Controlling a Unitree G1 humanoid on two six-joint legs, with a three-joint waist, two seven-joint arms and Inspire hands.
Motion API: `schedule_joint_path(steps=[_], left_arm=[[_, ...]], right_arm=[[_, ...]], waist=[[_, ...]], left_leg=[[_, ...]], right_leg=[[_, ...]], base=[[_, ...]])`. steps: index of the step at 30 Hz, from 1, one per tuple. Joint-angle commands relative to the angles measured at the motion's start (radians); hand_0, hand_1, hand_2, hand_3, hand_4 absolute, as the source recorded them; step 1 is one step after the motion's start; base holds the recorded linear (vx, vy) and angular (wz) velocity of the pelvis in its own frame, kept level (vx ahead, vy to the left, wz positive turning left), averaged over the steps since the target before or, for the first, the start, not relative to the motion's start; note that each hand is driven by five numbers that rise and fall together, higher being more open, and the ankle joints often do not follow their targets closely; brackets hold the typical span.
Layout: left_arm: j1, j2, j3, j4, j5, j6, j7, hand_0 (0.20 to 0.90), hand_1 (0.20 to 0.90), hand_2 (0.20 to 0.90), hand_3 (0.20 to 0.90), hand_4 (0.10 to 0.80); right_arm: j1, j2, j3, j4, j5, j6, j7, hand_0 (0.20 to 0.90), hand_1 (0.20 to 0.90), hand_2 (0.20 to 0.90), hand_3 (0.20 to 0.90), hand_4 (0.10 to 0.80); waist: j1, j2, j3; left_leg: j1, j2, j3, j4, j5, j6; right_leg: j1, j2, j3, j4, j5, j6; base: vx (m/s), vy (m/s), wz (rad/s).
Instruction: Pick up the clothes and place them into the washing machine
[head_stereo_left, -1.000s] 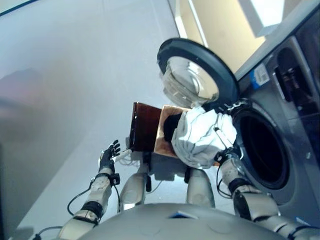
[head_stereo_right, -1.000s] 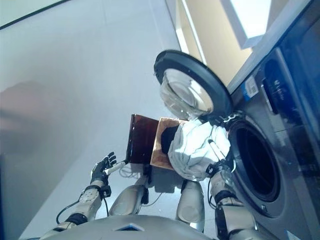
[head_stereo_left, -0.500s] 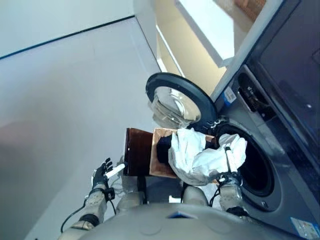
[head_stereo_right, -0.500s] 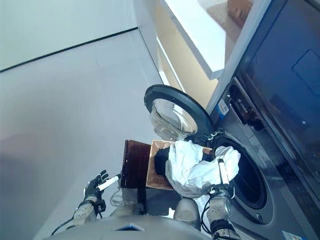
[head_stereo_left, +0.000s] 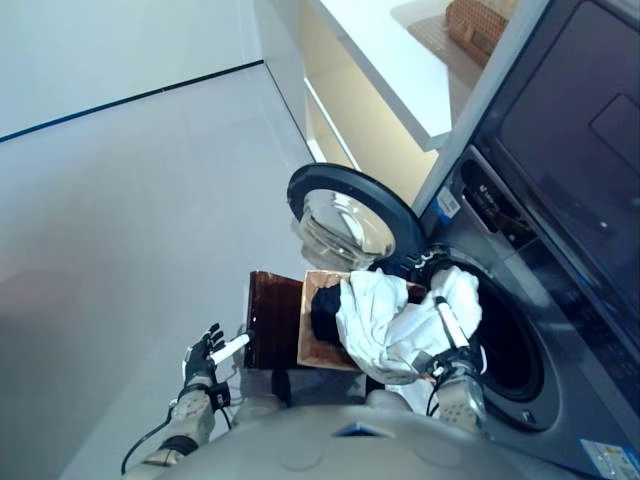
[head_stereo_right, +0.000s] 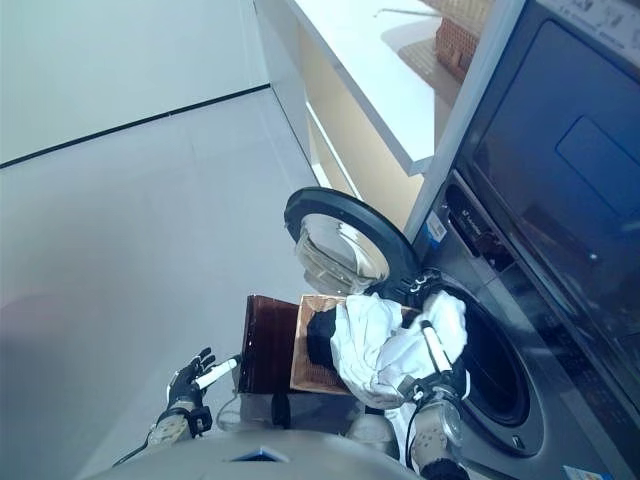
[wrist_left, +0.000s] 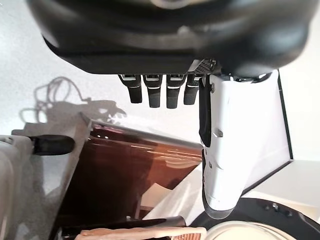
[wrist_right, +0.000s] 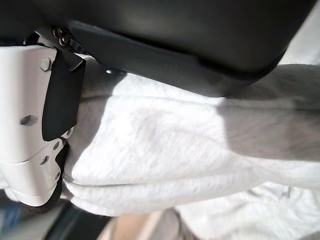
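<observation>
One white garment (head_stereo_left: 395, 320), one hand (head_stereo_left: 447, 345)

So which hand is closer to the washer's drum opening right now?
Right. The right hand holds the white garment at the drum opening; the left hand hangs empty beyond the brown box.

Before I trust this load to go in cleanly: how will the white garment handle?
Probably floppy: the white garment sags in folds from the right hand. Loose cloth may snag on the washer opening.
</observation>
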Motion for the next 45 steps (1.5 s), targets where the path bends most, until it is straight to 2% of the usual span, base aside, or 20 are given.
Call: schedule_joint_path(steps=[1,6,11,16,24,30,38,45], left_arm=[[-0.067,0.059,0.041,0.003,0.02,-0.075,0.027,0.9,0.9,0.9,0.9,0.8],[-0.077,0.059,0.035,-0.006,0.04,-0.072,0.041,0.9,0.9,0.9,0.9,0.8],[-0.089,0.068,0.018,-0.05,0.074,-0.076,0.065,0.9,0.9,0.9,0.9,0.8],[-0.103,0.074,-0.014,-0.11,0.114,-0.086,0.088,0.9,0.9,0.9,0.9,0.8],[-0.108,0.084,-0.074,-0.257,0.171,-0.101,0.089,0.9,0.9,0.9,0.9,0.8],[-0.13,0.097,-0.128,-0.3,0.254,-0.111,0.104,0.9,0.9,0.9,0.9,0.8],[-0.2,0.119,-0.255,-0.293,0.422,-0.13,0.174,0.9,0.9,0.9,0.9,0.8],[-0.23,0.123,-0.343,-0.265,0.437,-0.147,0.176,0.9,0.9,0.9,0.9,0.8]], right_arm=[[-0.061,-0.03,0.01,-0.116,-0.119,-0.056,0.012,0.2,0.2,0.2,0.2,0.3],[-0.078,-0.061,0.066,-0.209,-0.227,-0.037,-0.006,0.2,0.2,0.2,0.2,0.3],[-0.063,-0.109,0.096,-0.4,-0.319,-0.032,-0.006,0.2,0.2,0.2,0.2,0.3],[-0.079,-0.152,0.076,-0.493,-0.387,-0.045,-0.025,0.2,0.2,0.2,0.2,0.3],[-0.108,-0.171,0.053,-0.565,-0.44,-0.051,-0.046,0.2,0.2,0.2,0.2,0.3],[-0.111,-0.183,0.042,-0.621,-0.443,-0.058,-0.034,0.2,0.2,0.2,0.2,0.3],[-0.17,-0.202,0.067,-0.681,-0.419,-0.075,-0.04,0.2,0.2,0.2,0.2,0.3],[-0.242,-0.246,0.108,-0.734,-0.409,-0.08,-0.04,0.2,0.2,0.2,0.2,0.3]], waist=[[0.005,-0.054,-0.005],[0.013,-0.061,-0.016],[0.015,-0.07,-0.027],[0.015,-0.075,-0.037],[0.018,-0.078,-0.05],[0.014,-0.081,-0.062],[0.007,-0.091,-0.079],[0.005,-0.098,-0.09]], left_leg=[[0.063,0.02,-0.02,0.001,-0.061,-0.086],[0.082,0.021,-0.021,0.002,-0.067,-0.085],[0.093,0.023,-0.02,0.003,-0.069,-0.084],[0.111,0.024,-0.022,0.006,-0.075,-0.08],[0.128,0.025,-0.02,0.009,-0.083,-0.077],[0.134,0.027,-0.017,0.007,-0.086,-0.076],[0.144,0.026,-0.011,0.012,-0.092,-0.075],[0.149,0.028,-0.005,0.012,-0.093,-0.075]], right_leg=[[-0.025,-0.063,0.005,0.012,0.015,0.035],[-0.004,-0.062,-0.002,0.013,0.01,0.037],[0.009,-0.061,-0.007,0.016,0.005,0.04],[0.025,-0.061,-0.006,0.021,0.0,0.04],[0.043,-0.061,-0.007,0.022,-0.006,0.041],[0.044,-0.06,-0.006,0.024,-0.007,0.043],[0.05,-0.058,0.002,0.032,-0.013,0.043],[0.048,-0.058,0.005,0.036,-0.012,0.044]], base=[[0.0,0.0,0.0],[0.022,0.003,0.0],[0.0,0.0,0.0],[0.02,-0.003,0.0],[0.005,-0.001,0.0],[0.0,0.0,0.0],[0.0,0.0,0.0],[-0.002,-0.001,0.0]])
